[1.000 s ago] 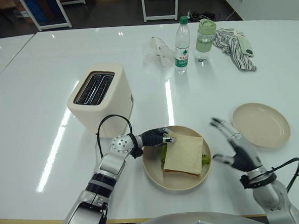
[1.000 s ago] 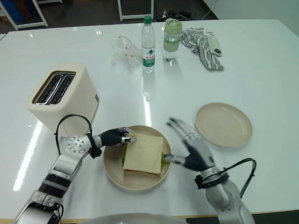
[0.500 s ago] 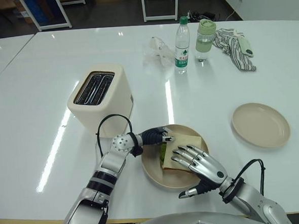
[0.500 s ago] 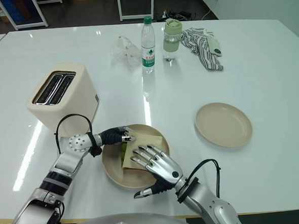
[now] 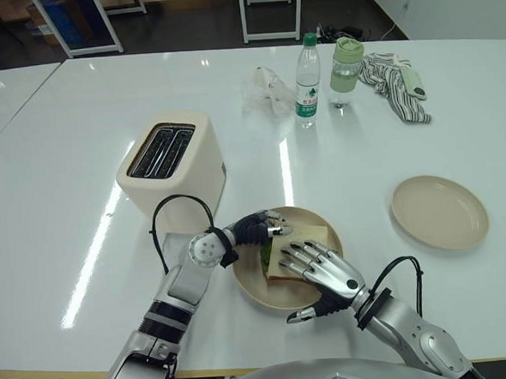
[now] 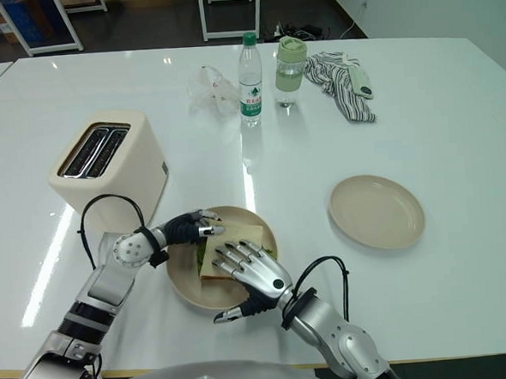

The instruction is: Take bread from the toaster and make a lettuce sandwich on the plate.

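The table (image 5: 76,106) is white, the toaster (image 5: 170,164) cream, the sandwich plate (image 5: 252,287) and the spare plate (image 5: 439,212) beige, the bread (image 5: 314,234) pale tan, the lettuce (image 5: 265,257) green, the bottle (image 5: 307,83) green-capped, the tumbler (image 5: 345,64) pale green, the cloth (image 5: 388,74) black-and-white striped.

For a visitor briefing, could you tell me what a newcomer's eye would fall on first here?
The sandwich on the near plate, with the left hand at its corner and the right hand spread over it. Behind to the left stands the toaster; a second plate lies to the right.
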